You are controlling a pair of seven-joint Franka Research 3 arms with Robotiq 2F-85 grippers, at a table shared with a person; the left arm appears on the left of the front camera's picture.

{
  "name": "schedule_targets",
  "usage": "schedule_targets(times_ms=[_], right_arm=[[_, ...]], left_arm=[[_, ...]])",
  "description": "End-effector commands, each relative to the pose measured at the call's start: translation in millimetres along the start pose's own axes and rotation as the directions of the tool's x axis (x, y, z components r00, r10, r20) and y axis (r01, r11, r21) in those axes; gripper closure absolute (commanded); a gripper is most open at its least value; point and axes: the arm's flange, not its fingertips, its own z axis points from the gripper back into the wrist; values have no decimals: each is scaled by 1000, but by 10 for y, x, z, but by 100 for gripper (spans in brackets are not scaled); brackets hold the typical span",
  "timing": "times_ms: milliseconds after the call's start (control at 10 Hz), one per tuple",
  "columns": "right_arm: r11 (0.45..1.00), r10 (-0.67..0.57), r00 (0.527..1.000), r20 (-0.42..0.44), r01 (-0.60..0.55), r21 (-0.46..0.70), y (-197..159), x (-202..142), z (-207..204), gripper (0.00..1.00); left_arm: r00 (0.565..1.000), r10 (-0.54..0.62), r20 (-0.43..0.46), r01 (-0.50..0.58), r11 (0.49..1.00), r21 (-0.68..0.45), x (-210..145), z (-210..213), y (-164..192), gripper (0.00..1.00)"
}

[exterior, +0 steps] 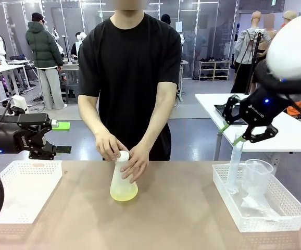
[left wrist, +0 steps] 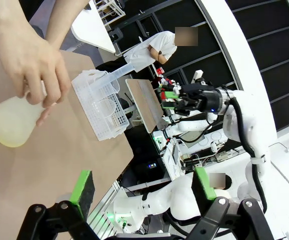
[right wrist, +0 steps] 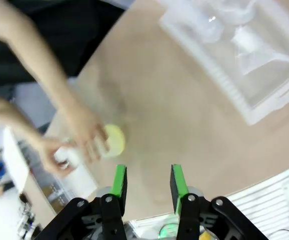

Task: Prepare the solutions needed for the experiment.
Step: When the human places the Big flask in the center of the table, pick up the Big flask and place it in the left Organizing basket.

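Note:
A clear conical flask (exterior: 123,179) stands at the middle of the table, with the solutions (exterior: 123,194) as a shallow pale yellow-green layer in its base. Both of the person's hands (exterior: 135,164) grip its neck around a white stopper (exterior: 123,154). My left gripper (exterior: 62,138) hovers open and empty at the far left, well away from the flask. My right gripper (exterior: 233,133) hangs at the upper right with its jaws apart and nothing between them. The flask (left wrist: 12,122) lies far beyond my left gripper (left wrist: 142,187); the flask (right wrist: 113,140), blurred, lies beyond my right gripper (right wrist: 147,182).
A white perforated tray (exterior: 254,223) at the right holds a tall measuring cylinder (exterior: 234,166), a clear beaker (exterior: 257,177) and a funnel (exterior: 254,203), directly under my right gripper. Another white tray (exterior: 20,192) sits under my left gripper. Bare tabletop lies in front of the flask.

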Motion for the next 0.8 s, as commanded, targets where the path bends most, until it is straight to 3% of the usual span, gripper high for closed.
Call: schedule_targets(times_ms=[0, 100, 300, 400, 700], right_arm=[[988, 63, 966, -250, -24, 156, -217, 3, 46, 54], [972, 68, 935, -348, 16, 233, -272, -9, 73, 54], [919, 131, 882, -452, 63, 389, -442, -3, -28, 54], [870, 173, 869, -463, 85, 485, -512, -45, -123, 54], [812, 264, 857, -443, 51, 582, -684, -150, -395, 54]], left_arm=[[1000, 20, 17, -20, 1000, -22, 0, -25, -30, 0], [1000, 20, 17, -20, 1000, -22, 0, -25, -30, 0], [1000, 20, 17, -20, 1000, -22, 0, -25, -30, 0], [1000, 20, 17, -20, 1000, -22, 0, -25, -30, 0], [1000, 20, 17, -20, 1000, -22, 0, -25, -30, 0]])
